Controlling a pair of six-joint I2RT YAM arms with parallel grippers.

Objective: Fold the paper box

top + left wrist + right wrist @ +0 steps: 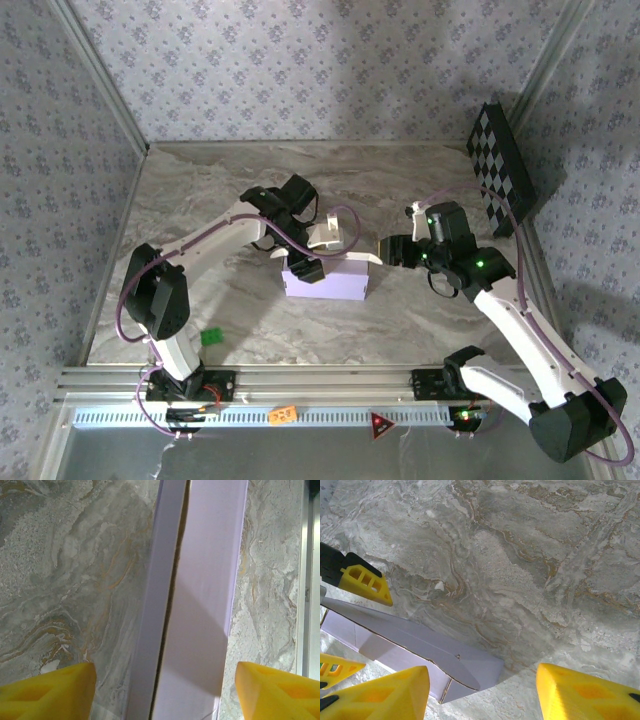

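Observation:
The paper box [328, 280] is a shallow lavender box in the middle of the marble table, with a cream-white flap [326, 236] raised at its far side. My left gripper [305, 264] hangs over the box's left end. In the left wrist view it [165, 692] is open, and its yellow fingers [50, 690] straddle the box [200, 605] with a gap on each side. My right gripper [390, 250] sits just off the box's right end. It [482, 695] is open, with the box's lid corner [465, 667] next to its left finger and nothing held.
A black-and-white checkerboard panel [500, 165] leans on the right wall. A small green piece [211, 337] lies near the left arm's base. The aluminium rail [300, 382] runs along the near edge. Bare marble [530, 565] lies beyond the right gripper.

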